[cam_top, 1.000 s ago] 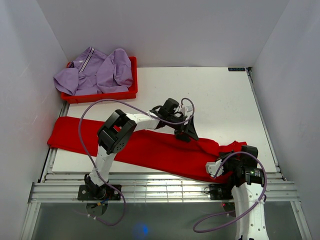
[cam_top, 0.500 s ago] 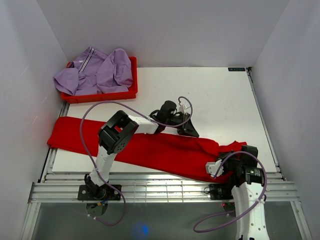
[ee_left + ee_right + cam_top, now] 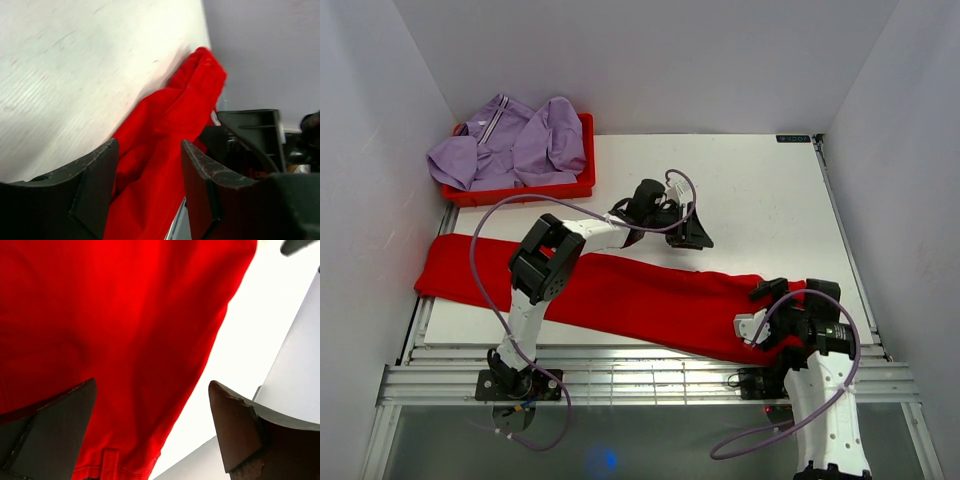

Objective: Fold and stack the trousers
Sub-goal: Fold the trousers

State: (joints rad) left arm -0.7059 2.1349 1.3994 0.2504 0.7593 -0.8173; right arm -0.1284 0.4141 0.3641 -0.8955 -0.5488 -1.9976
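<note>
While soft red trousers (image 3: 620, 295) lie long and creased, left tool (image 3: 149, 145) and right tool (image 3: 152, 384) gape, empty.

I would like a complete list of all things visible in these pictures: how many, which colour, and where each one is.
trousers: one pair, red, spread lengthwise across the near part of the table, from the left side to the near right corner.
tray: one, red, at the far left corner of the table.
clothing: one heap, lilac, in the tray; number of pieces unclear.
table: one, white, enclosed by pale walls.
left tool: one, black, open, over bare table just beyond the trousers' far edge.
right tool: one, black, open, above the right end of the trousers.
</note>
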